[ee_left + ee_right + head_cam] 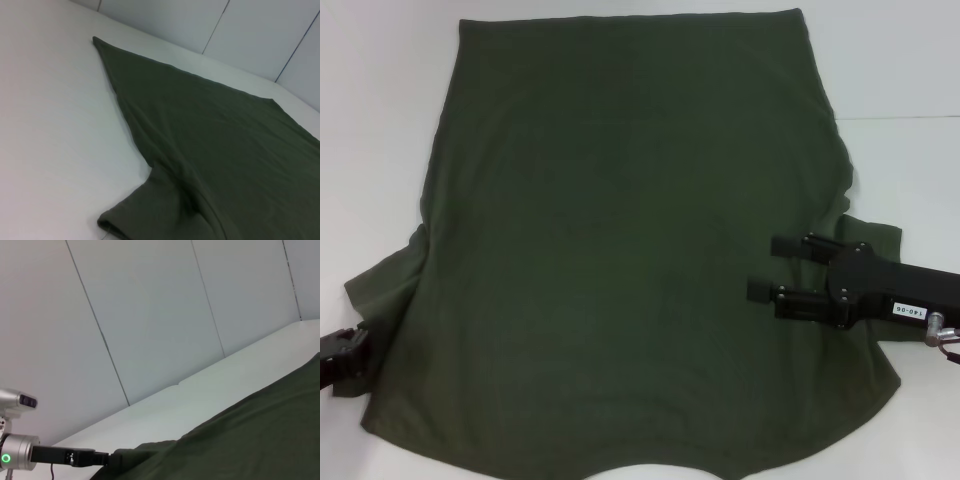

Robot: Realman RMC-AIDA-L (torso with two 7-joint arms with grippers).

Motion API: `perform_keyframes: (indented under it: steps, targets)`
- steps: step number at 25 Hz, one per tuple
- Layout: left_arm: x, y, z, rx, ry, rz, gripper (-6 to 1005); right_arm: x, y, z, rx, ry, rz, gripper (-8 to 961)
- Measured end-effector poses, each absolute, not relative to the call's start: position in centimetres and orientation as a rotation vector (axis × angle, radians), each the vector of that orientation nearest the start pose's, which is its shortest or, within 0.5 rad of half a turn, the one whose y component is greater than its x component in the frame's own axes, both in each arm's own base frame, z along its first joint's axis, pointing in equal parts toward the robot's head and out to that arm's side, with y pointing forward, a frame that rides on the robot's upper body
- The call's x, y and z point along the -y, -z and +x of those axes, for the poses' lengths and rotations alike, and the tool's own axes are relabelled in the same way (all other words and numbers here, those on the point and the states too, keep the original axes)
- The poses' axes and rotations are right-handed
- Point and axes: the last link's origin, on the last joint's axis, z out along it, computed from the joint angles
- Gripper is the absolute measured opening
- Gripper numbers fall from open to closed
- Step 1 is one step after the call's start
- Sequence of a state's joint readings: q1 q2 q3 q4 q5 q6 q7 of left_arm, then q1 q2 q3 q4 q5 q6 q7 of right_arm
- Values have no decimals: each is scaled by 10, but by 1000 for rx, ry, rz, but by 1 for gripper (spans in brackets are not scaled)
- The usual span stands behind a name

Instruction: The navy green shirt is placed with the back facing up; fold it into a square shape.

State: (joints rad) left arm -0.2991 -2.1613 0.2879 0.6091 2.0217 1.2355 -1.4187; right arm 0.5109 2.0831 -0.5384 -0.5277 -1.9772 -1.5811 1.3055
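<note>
The navy green shirt lies flat, plain side up, across the white bench. Right hand, fingers spread, hovers over the right sleeve; left hand, nearly shut, closes on the edge of the left sleeve. Ideally, pinch both sleeves evenly before folding inward.

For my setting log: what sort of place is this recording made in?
Probably a lab or test room: a plain white table, pale panelled walls, and only the navy green shirt laid out between the left gripper and right gripper.

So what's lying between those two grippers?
Only the navy green shirt, spread flat between the left gripper and the right gripper, as the head view shows.
</note>
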Motion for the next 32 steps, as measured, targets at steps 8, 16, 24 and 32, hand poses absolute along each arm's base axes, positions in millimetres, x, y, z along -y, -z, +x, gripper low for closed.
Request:
perform_keyframes:
  steps: [8, 16, 24, 32]
  targets:
    - [-275, -22, -388, 1192, 629, -1941, 1, -317, 5, 275, -728, -888, -2596, 881]
    - [-286, -41, -390, 1147, 571, -1946, 2, -317, 5, 275, -730, -891, -2597, 879]
    - [-302, -50, -387, 1107, 512, -1969, 4, -317, 5, 275, -732, -893, -2594, 876]
    - [-312, -64, -388, 1064, 449, -1952, 5, -318, 4, 275, -733, -896, -2587, 874]
